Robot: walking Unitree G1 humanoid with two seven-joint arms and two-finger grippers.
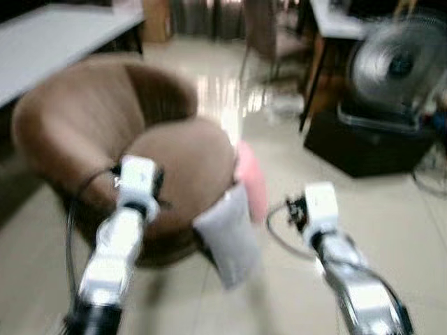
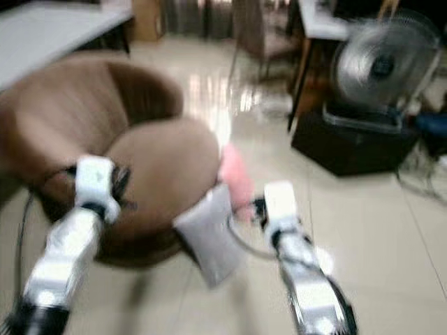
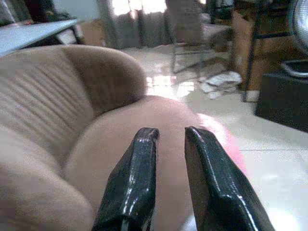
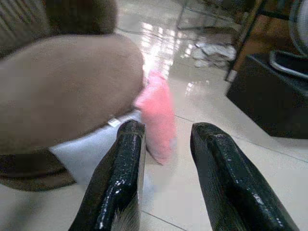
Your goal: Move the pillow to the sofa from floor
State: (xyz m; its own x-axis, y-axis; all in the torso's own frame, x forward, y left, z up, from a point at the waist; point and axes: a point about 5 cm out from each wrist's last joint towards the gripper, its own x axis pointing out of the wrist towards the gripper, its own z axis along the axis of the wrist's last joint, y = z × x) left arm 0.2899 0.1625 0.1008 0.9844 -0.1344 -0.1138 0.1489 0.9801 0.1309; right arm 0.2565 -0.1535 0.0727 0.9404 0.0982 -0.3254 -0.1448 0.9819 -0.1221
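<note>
Jaws slightly parted and empty on both grippers, left gripper [image 3: 168, 139] and right gripper [image 4: 166, 134].
Pink pillow [image 4: 156, 115] leans beside the sofa [image 1: 174, 160]; a hasty reach could topple it.

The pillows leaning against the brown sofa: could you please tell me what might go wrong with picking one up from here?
Two pillows lean together: the grey pillow overlaps the pink pillow, so a grasp might catch the wrong one or topple both. The right end effector, fingers apart, points toward the pink one. The head views are blurred, so aim may be off near the sofa.
</note>
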